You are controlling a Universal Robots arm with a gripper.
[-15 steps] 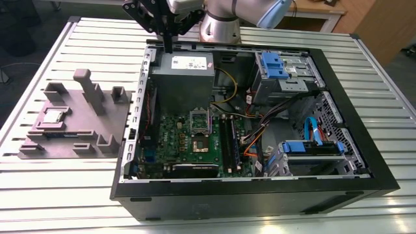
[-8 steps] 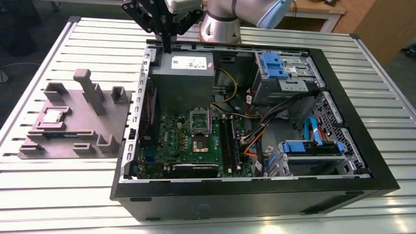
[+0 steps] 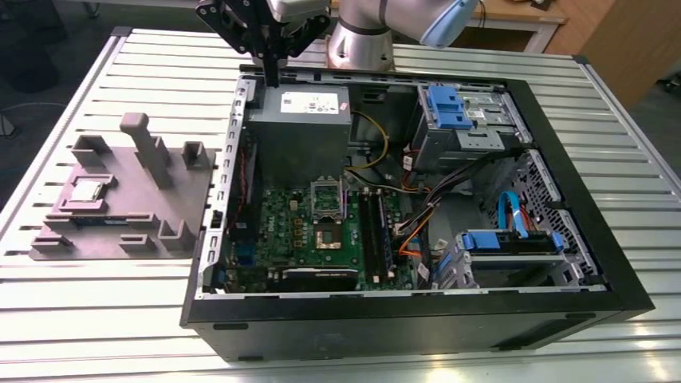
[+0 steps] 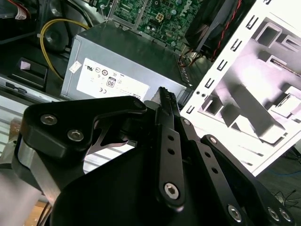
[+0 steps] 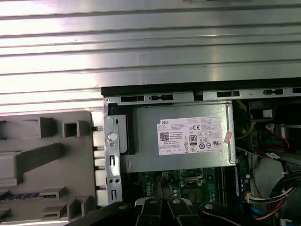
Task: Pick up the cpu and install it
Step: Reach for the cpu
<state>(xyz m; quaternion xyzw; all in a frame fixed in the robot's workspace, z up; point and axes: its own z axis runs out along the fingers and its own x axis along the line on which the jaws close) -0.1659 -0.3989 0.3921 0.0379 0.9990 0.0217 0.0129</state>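
The cpu (image 3: 88,191), a small silver square chip, lies in a recess of the grey fixture (image 3: 159,215) on the table, at the exterior view's left. The motherboard socket (image 3: 328,233) sits in the middle of the open computer case, with its metal frame (image 3: 327,198) lifted. My gripper (image 3: 273,78) hangs above the case's far left corner, beside the grey power supply box (image 3: 300,132), far from the cpu. Its black fingers (image 4: 164,101) are pressed together with nothing between them. The first wrist view looks straight down on the power supply box (image 5: 181,139) and the fixture (image 5: 47,165).
The black computer case (image 3: 575,199) lies open on a slatted metal table (image 3: 64,311). Inside are blue drive brackets (image 3: 447,108), memory slots (image 3: 372,227), and yellow, orange and blue cables (image 3: 505,209). The fixture carries upright grey posts (image 3: 143,148).
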